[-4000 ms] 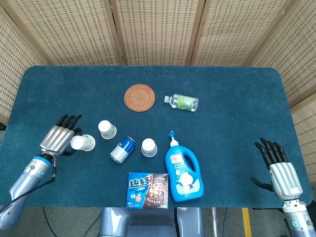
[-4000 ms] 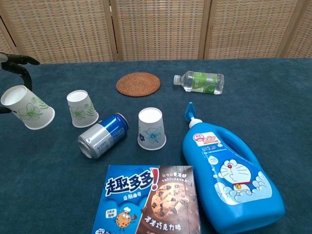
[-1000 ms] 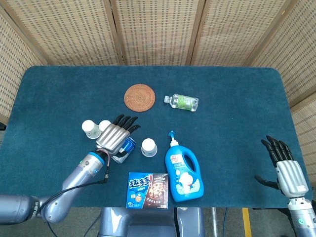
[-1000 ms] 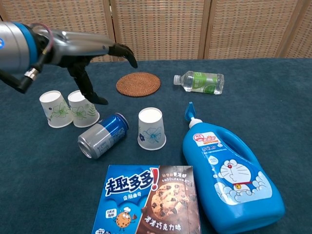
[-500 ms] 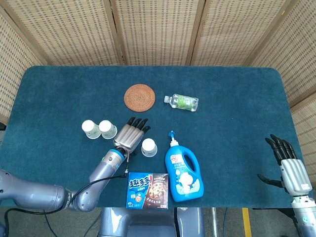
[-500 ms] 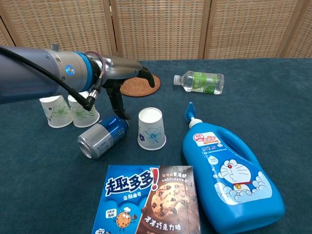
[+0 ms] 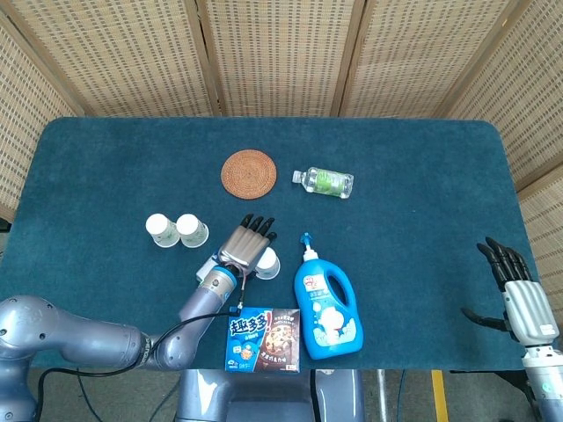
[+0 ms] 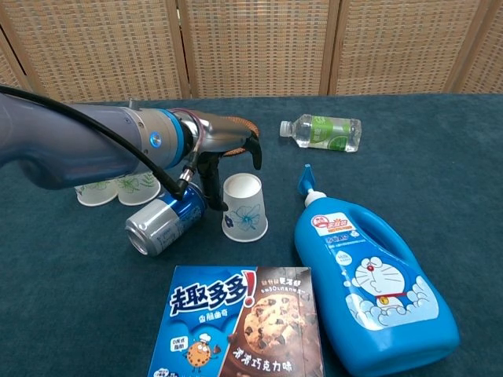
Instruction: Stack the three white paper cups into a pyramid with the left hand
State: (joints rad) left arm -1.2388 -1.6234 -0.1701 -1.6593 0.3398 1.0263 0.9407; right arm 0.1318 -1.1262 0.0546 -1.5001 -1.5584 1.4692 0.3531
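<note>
Two white paper cups stand upside down side by side at the table's left; in the chest view my left arm partly covers them. The third cup stands upside down alone near the middle, and shows mostly uncovered in the head view. My left hand hovers over it with fingers spread, thumb left of the cup and fingers behind it, holding nothing. My right hand hovers open at the table's right edge.
A blue soda can lies on its side just left of the third cup, under my forearm. A blue detergent bottle and a cookie box lie in front. A woven coaster and a water bottle sit further back.
My left hand set its cup down beside the second cup, then swept right over the can to the third cup. The right hand has drifted slightly toward the table's edge.
</note>
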